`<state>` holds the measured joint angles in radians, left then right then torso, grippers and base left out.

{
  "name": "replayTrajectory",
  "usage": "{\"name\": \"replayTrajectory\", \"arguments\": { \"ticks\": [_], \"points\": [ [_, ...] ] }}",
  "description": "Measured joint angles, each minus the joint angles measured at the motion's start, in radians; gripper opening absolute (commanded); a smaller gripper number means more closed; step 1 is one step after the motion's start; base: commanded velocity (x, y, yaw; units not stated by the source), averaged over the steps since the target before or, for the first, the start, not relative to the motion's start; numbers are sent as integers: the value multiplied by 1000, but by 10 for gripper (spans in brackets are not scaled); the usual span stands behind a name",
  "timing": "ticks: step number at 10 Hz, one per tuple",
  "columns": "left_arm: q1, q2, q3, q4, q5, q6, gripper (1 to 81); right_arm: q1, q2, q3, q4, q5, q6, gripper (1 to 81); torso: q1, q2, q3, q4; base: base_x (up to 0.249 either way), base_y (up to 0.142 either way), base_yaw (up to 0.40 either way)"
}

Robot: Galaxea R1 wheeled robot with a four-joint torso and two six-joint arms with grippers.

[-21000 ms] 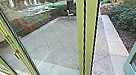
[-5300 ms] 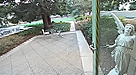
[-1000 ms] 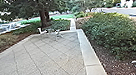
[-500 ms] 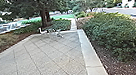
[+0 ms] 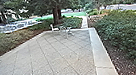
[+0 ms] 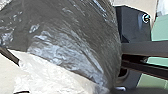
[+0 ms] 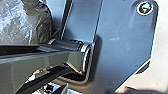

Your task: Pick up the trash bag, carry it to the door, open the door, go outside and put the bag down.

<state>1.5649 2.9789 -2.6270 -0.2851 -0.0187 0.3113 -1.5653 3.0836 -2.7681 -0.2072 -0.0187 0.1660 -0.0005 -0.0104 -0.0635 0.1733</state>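
Crumpled, shiny grey plastic of the trash bag [image 6: 75,32] shows large in the left wrist view, beside the robot's dark plate, with a paler, whitish part below the grey. In the right wrist view the grey trash bag [image 7: 22,22] shows again, close to the robot's own jointed bar. How either gripper stands on or near the bag cannot be made out. Ahead in the head view lies the paved yard outside [image 5: 54,59]. A flat pale green surface [image 6: 160,27] stands behind the dark plate in the left wrist view.
A white chair [image 5: 54,28] and a small table are at the yard's far end by a tree trunk [image 5: 57,15]. A pale stone border [image 5: 102,54] runs along the right, with dense bushes [image 5: 129,33] beyond. Planting also edges the left.
Green door frames and glass stood before the camera earlier; now the head view looks over open paving. Lately the camera has turned a little left, and the statue's arm has left the picture.
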Motion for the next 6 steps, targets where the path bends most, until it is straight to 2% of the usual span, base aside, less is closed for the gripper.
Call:
{"name": "replayTrajectory", "arguments": {
  "ticks": [1,2,3,6],
  "points": [
    [-3,-13,28,0,0,-1,10,0,-1,0,0,-3,-1,811,0,0,-4,34,0,0,0],
    [-3,-31,50,0,0,-1,10,0,-2,0,-2,-3,-1,811,0,0,-7,57,0,0,0],
    [-5,-59,82,0,3,-2,10,0,-3,0,-1,-1,-1,811,0,0,-10,70,0,0,0],
    [-50,-127,193,-8,7,-3,10,0,-7,8,-1,-5,-1,811,0,0,-11,69,0,0,0]
  ]
}}
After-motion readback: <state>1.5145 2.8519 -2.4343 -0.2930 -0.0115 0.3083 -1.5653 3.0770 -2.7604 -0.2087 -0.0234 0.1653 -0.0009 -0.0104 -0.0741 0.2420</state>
